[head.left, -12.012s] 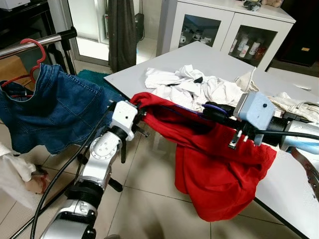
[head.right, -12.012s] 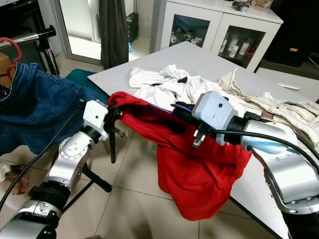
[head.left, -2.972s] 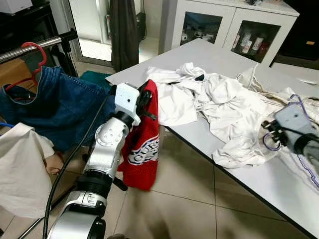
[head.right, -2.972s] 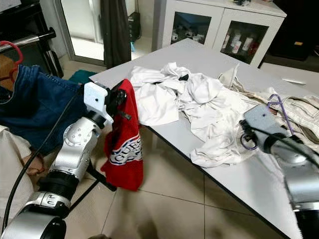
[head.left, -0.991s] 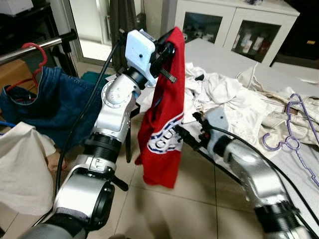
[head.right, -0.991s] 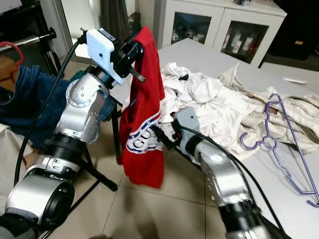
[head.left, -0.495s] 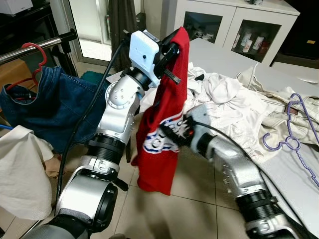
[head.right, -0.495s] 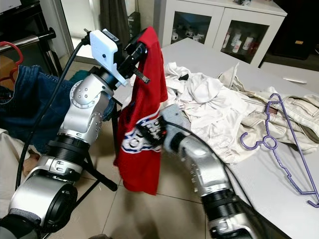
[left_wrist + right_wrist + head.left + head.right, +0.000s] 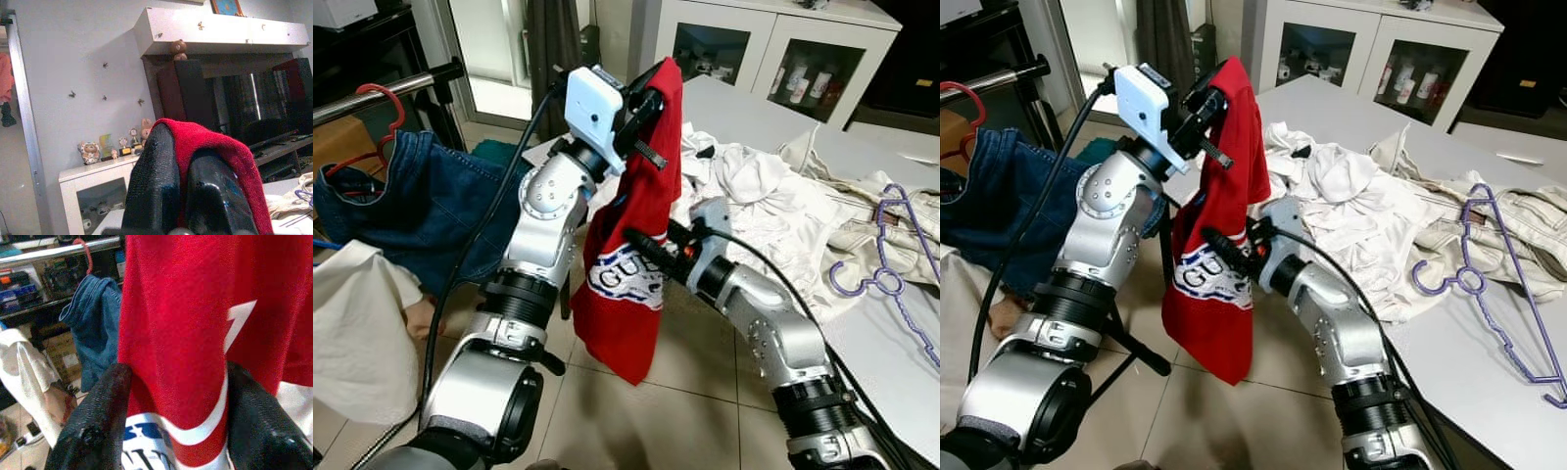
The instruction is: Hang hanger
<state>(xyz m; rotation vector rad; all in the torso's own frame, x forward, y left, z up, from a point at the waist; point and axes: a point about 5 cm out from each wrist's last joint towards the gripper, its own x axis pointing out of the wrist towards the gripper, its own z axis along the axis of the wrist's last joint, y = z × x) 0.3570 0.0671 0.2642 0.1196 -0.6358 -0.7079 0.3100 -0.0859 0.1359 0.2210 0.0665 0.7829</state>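
A: Two grippers work on one garment. The left gripper (image 9: 649,96) is raised at about 12 o'clock, its textured black fingers (image 9: 151,186) pinched together on a fold of the red shirt (image 9: 631,255), which drapes over them like a soft cap.

B: What is the cloth like?

A: A fine knit, matte, hanging long and limp with a pointed lower corner. A white and blue printed band with letters runs across it.

B: And the right gripper (image 9: 639,241)?

A: It reaches toward 9 o'clock into the middle of the hanging shirt, at the printed band. In the right wrist view its two rough, rubbery fingers (image 9: 95,416) stand spread apart with the red fabric between them; I cannot tell whether they press it.

B: Where is the hanger?

A: The purple hanger (image 9: 1489,284), thin wire with a curled hook, lies flat on the grey table (image 9: 891,362) out at 3 o'clock, well apart from both grippers, just beside a cream garment (image 9: 1518,230).

B: Anything else?

A: A crumpled heap of white clothes (image 9: 754,196) covers the table centre. At 9 o'clock a denim garment (image 9: 421,211) hangs from a red hanger (image 9: 374,103) on a shiny metal rail (image 9: 382,90), a white cloth (image 9: 357,333) below it. White cabinets with glass doors (image 9: 773,59) stand at 1 o'clock.
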